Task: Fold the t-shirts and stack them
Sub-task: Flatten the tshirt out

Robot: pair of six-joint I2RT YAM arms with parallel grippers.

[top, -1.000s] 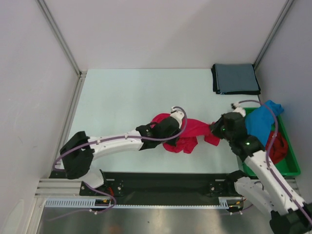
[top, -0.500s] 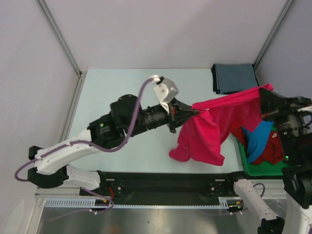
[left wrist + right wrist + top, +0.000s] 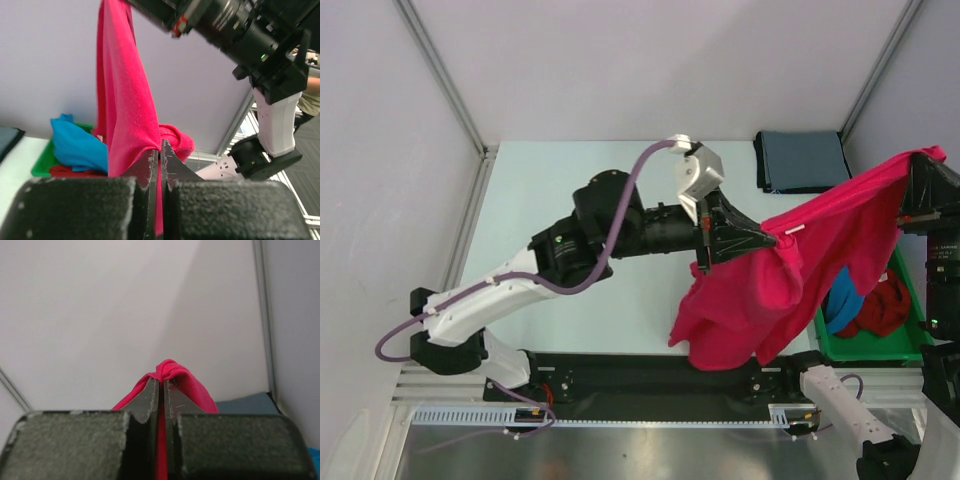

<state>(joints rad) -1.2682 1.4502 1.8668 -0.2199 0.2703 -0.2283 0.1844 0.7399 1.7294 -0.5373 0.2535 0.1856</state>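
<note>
A green tray (image 3: 885, 350) sits at the lower right of the frame. A pale table (image 3: 570, 200) fills the middle.

Four soft cloth t-shirts were counted: one bright pink-red cloth t-shirt (image 3: 770, 290), one folded grey-blue cloth t-shirt (image 3: 803, 162), one bright blue cloth t-shirt (image 3: 840, 305) and one darker red cloth t-shirt (image 3: 885, 308). One green plastic tray (image 3: 880, 350) was recorded. One pale flat table (image 3: 580, 180) was recorded. Two black two-finger grippers were noted: the left gripper (image 3: 160, 147) and the right gripper (image 3: 161, 385).
</note>
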